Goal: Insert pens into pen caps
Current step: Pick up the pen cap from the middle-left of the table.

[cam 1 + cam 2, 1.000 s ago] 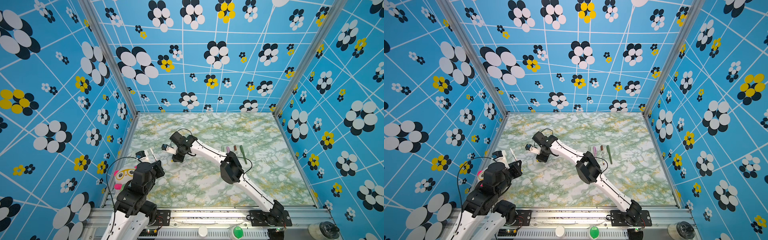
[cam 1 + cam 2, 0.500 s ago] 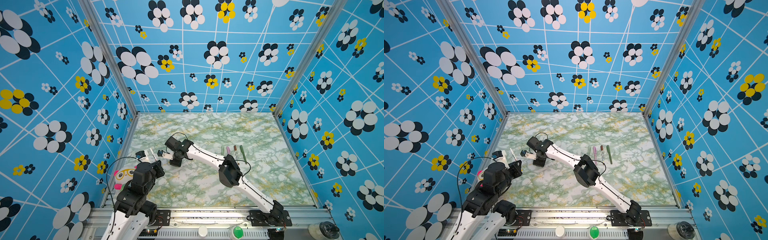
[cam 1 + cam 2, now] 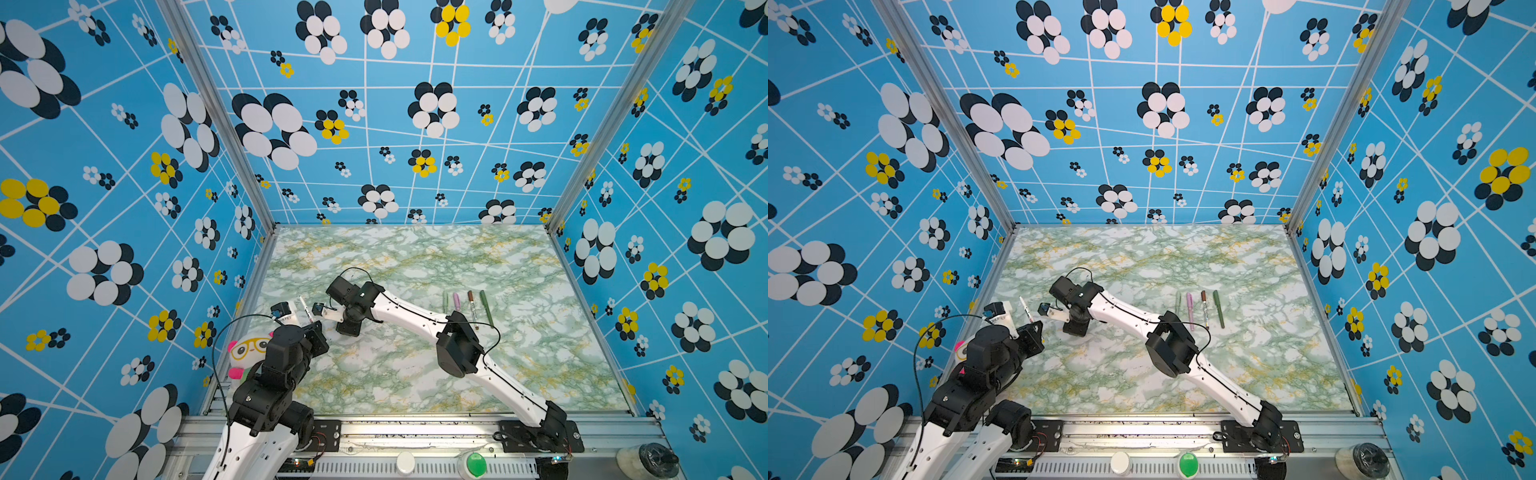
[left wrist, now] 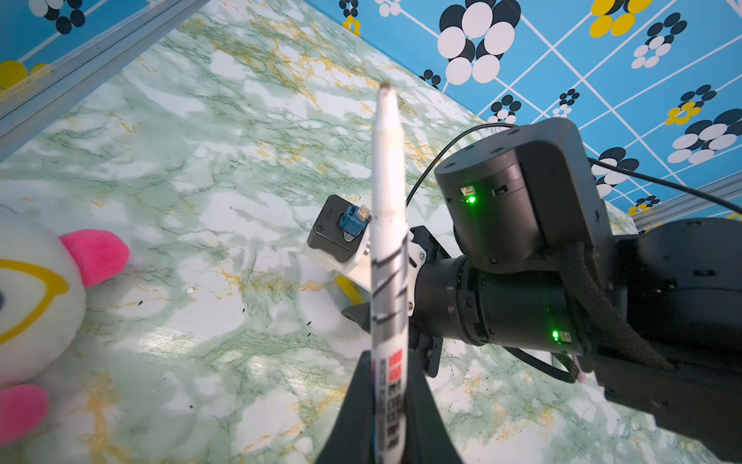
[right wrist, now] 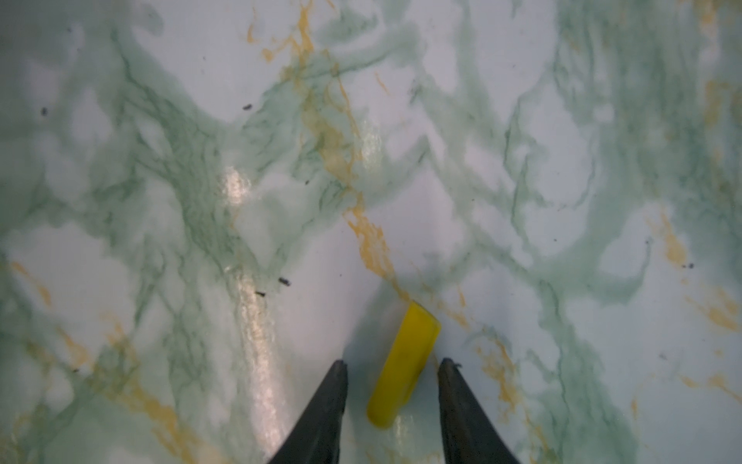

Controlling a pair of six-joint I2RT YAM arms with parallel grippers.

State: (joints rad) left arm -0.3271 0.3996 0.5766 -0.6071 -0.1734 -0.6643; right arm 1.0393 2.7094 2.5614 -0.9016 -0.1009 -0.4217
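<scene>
Cap: we see the yellow cap [image 5: 403, 365] lying flat on the worktop [image 5: 160, 201]. It sits slanted between the jaws of the right hand [image 5: 394, 362].
Right hand: released, with its jaws apart astride the cap and a gap showing on each side.
Cap handling: we judge it light, stiff and smooth. Being round, it may roll or skid if one jaw arrives first. We would take it across the middle and leave the mouth free; we cannot tell which end is the mouth.
Pen: the white pen [image 4: 387, 241] is clenched low on its printed barrel by the left hand [image 4: 387, 385]. Its bare tip points away from that hand, near the right hand.
Pen handling: slim, stiff and light. We think a grip this far from the tip lets the tip sway.
Surroundings: four other pens [image 3: 467, 309] lie in a row well apart and look capped. A plush toy [image 4: 36, 297] sits beside the left arm.
</scene>
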